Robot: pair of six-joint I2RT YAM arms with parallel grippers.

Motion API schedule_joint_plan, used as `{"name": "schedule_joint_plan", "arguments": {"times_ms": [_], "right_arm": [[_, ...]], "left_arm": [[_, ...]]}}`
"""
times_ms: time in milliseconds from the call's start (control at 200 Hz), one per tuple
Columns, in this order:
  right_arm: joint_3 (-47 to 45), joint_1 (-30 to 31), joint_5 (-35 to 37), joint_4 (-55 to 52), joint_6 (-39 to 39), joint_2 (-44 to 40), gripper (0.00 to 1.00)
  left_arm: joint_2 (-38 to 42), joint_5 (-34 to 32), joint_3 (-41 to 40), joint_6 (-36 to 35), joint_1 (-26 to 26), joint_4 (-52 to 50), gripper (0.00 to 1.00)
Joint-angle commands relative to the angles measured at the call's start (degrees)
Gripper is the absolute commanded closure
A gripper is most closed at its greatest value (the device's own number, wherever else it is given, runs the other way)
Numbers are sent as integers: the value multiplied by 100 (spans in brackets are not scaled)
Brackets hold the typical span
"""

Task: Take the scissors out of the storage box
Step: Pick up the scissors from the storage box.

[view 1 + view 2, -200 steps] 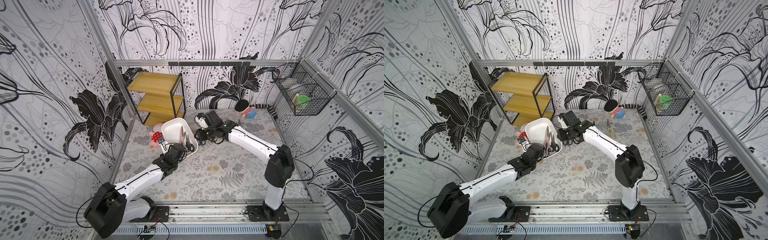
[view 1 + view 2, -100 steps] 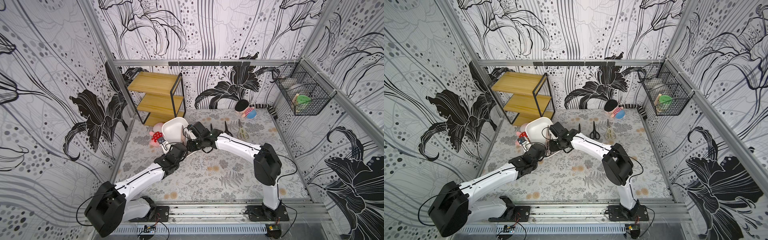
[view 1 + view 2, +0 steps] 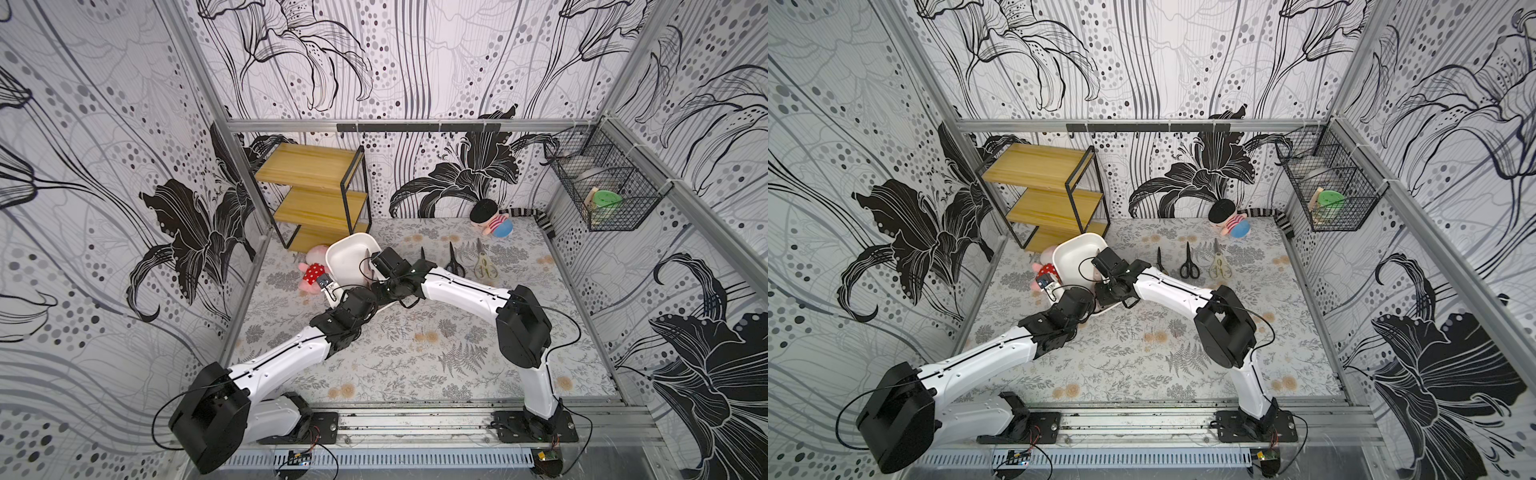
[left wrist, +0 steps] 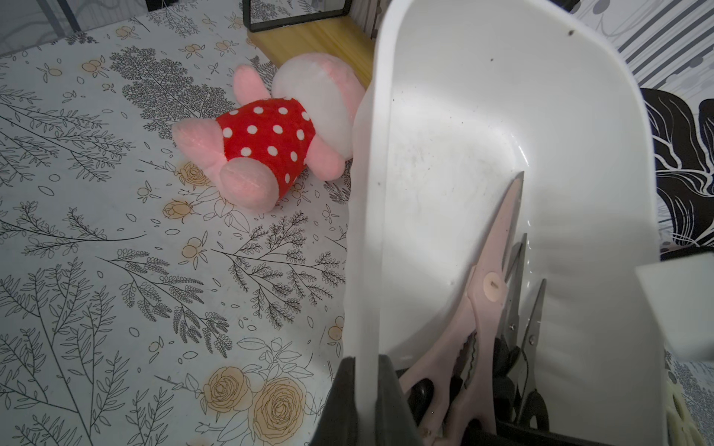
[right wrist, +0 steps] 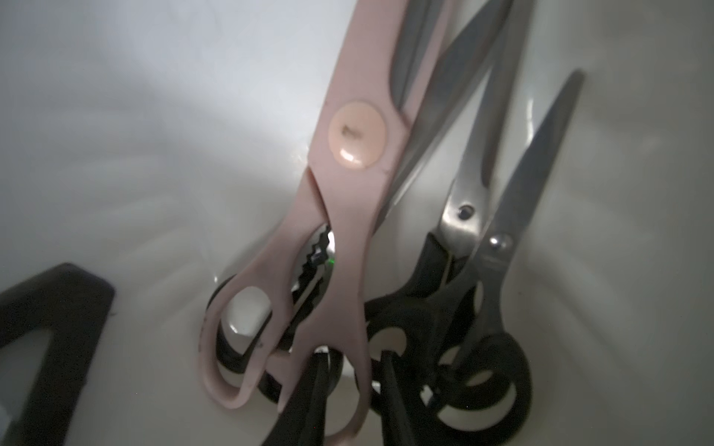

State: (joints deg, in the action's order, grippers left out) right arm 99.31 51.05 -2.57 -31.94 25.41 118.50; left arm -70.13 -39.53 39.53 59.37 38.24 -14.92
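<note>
White storage box (image 3: 352,237) sits on the floral mat (image 3: 415,345) just in front of the wooden shelf (image 3: 316,195); pink plush (image 4: 266,143) in a red dotted dress lies just beside the box's left wall, head partly behind it; doll (image 3: 492,218) with a black hat is well behind and right of the box; wire basket (image 3: 602,191) hangs on the wall further right; left gripper (image 4: 365,365) is clamped tight on the box rim, the wall pinched between its two fingers; right gripper (image 5: 355,352) is down inside the box, jaws at a narrow gap astride one handle limb of the pinkish scissors (image 5: 355,131), with a sliver of space at one finger, so cannot tell whether it pinches; in both top views the right arm (image 3: 461,286) covers the near part of the box and hides the scissors inside; only the wrist views show the contents; inside, bunched at the end by the left gripper: one pinkish pair on top, two black-handled scissors (image 5: 463,210) counted by pivots beside it, handles tangled under the pink loops, plus one more black loop underneath, owner unclear; right of the box on the mat are three loose scissors in a row, apart from each other: small dark pair (image 3: 1158,259) nearest the box and partly behind the right arm, black pair (image 3: 1188,264), cream pair (image 3: 1219,266).
</note>
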Motion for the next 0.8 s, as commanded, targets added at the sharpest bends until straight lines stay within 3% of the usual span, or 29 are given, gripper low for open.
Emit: {"name": "schedule_joint_plan", "arguments": {"times_ms": [0, 285, 345, 796], "right_arm": [[94, 63, 242, -334, -114, 147, 72], [-47, 59, 389, -72, 9, 186, 90], [-68, 63, 351, -3, 8, 190, 100], [-313, 62, 361, 143, -356, -398, 100]], "left_arm": [[110, -316, 278, 197, 30, 359, 100], [212, -371, 286, 204, 66, 262, 100], [243, -388, 272, 204, 64, 248, 100], [119, -326, 123, 329, 68, 50, 100]]}}
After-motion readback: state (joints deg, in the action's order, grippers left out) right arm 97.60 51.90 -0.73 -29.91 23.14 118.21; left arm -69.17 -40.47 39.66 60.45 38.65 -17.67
